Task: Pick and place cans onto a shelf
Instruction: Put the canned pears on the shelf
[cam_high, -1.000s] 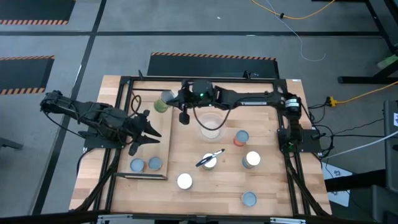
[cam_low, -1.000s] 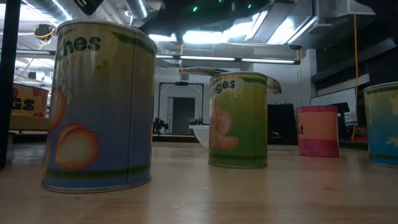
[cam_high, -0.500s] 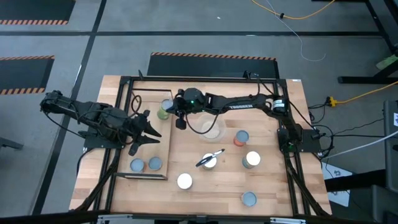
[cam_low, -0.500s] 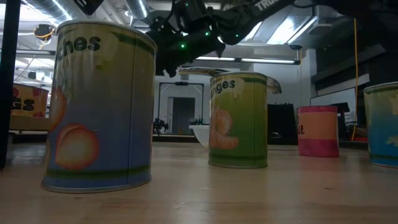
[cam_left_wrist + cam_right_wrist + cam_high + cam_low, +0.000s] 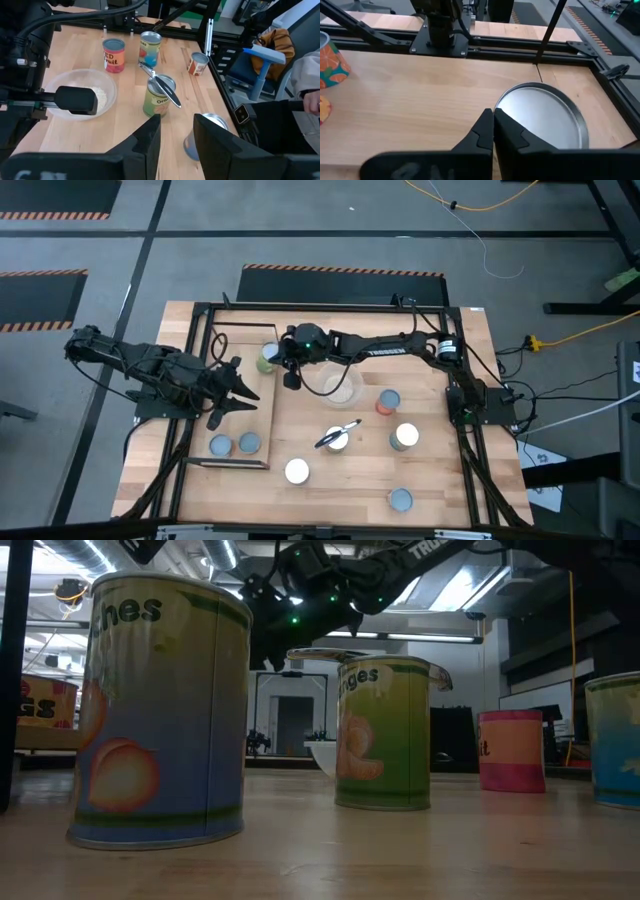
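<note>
Lettering "ED" marks a red can (image 5: 114,55), and "Ora…" a green can (image 5: 158,101) upright under a utensil (image 5: 161,85). Right gripper (image 5: 268,360), fingers pressed together, holds a green can (image 5: 266,358) upright over the shelf (image 5: 240,425). Left gripper (image 5: 247,394) hovers open nearby.

Right arm came down since 1.0 s ago: right gripper (image 5: 287,377) stayed about the shelf's (image 5: 250,416) right edge, by the green can (image 5: 268,357). That can shifted down and right with it, now over the shelf's far corner. In the low view the arm came lower overhead. Barely any move in the last half second.
</note>
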You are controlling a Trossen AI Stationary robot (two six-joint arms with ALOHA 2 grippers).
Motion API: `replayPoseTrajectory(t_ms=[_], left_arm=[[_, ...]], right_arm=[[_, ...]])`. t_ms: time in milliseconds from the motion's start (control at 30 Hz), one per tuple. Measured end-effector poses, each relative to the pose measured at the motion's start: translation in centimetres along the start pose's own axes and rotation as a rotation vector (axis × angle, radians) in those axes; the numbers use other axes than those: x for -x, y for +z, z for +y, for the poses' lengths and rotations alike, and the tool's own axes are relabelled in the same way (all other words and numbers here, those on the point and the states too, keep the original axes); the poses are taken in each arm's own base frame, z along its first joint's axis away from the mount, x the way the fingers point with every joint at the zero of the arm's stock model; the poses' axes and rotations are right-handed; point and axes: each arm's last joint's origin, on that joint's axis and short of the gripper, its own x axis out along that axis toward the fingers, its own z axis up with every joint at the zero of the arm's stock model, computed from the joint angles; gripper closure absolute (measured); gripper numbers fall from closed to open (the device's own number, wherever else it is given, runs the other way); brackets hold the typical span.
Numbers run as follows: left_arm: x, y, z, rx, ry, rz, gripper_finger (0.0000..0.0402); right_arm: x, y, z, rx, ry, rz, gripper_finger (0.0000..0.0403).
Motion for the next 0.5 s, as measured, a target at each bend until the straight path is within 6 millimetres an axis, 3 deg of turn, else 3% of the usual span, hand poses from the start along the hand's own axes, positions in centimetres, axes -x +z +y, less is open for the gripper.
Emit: replayPoseTrajectory(t_ms=[500], left_arm=[[0.00, 0.00, 0.01, 0.000, 0.000, 0.000, 0.0293]], right_arm=[[0.00, 0.04, 0.00, 0.001, 0.000, -0.004, 0.0381]])
